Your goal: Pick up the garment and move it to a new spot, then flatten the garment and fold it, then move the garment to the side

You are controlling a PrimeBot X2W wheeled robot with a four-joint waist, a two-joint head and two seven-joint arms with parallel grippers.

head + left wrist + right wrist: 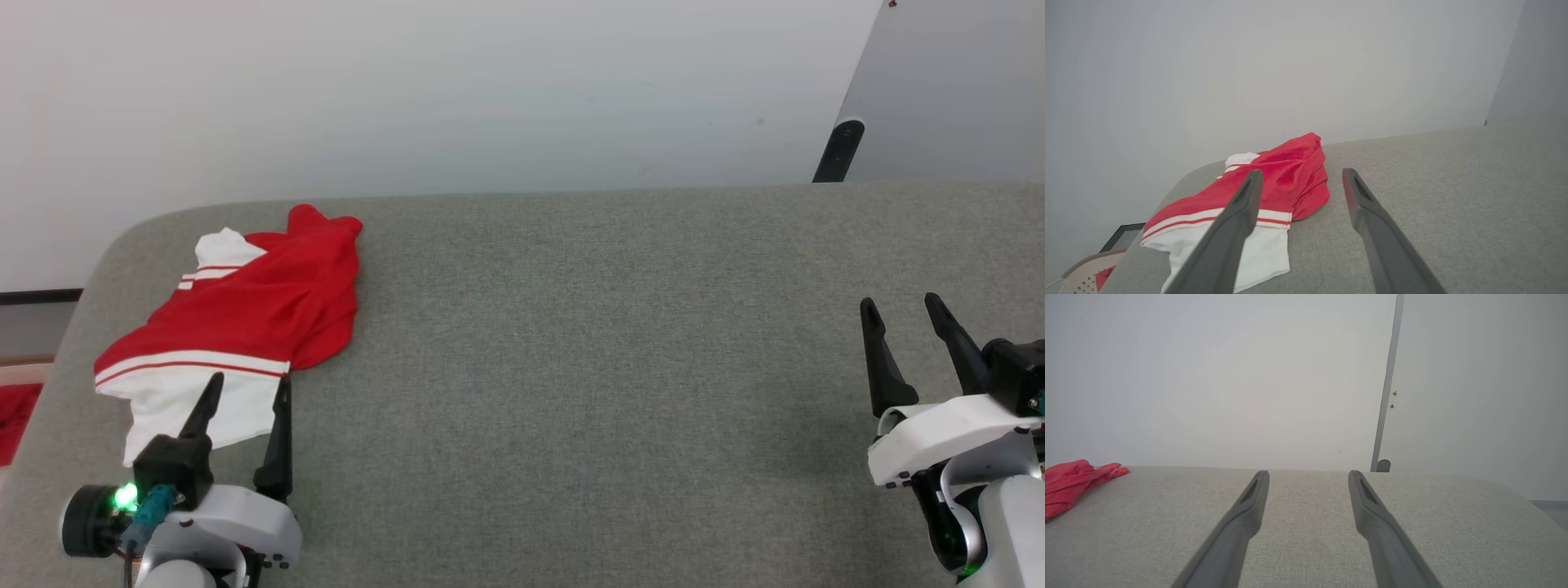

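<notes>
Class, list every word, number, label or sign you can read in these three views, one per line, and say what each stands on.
No text can be read in any view.
The garment lies crumpled on the grey surface. It shows only red cloth, white sleeves and red-white stripes, and no lettering faces a camera.

Setting: plain indoor test room, lab-like rather than domestic.
Evidence:
- bare white wall (408, 98) behind the work area
- wide table (571, 367) covered in grey woven fabric, far-left corner rounded
- grey panel (955, 90) beyond the table's far-right corner
- dark skirting strip (37, 296) off the table's left edge
</notes>
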